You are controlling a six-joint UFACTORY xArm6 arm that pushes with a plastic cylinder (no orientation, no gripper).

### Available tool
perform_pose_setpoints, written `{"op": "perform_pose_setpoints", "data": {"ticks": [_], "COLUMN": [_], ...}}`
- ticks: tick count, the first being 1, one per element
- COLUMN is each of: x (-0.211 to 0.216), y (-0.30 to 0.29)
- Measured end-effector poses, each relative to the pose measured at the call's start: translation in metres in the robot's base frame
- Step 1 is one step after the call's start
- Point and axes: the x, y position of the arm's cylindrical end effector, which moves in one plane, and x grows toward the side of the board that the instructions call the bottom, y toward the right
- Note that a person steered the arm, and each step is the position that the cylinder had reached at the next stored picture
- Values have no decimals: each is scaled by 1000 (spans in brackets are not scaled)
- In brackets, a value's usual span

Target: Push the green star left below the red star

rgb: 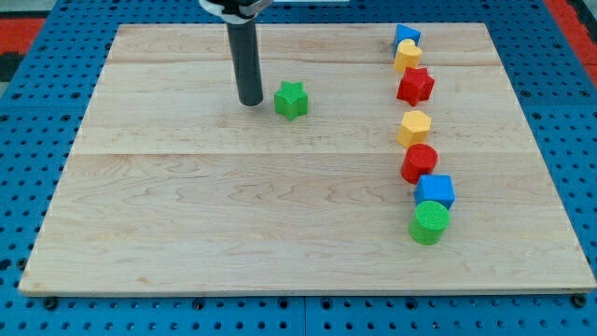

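The green star [291, 99] lies on the wooden board in the upper middle. My tip [250, 101] rests on the board just left of the green star, a small gap between them. The red star [415, 86] lies far to the right near the view's top, in a column of blocks.
The column on the right runs top to bottom: a blue block [406, 36], a yellow block [407, 56], the red star, a yellow hexagon [414, 127], a red cylinder [419, 162], a blue cube [435, 191], a green cylinder [429, 223]. The wooden board [233, 215] sits on blue pegboard.
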Motion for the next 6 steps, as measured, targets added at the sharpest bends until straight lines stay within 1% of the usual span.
{"op": "perform_pose_setpoints", "data": {"ticks": [1,2,5,6], "x": [11,21,19,19], "y": [68,83,154,157]}}
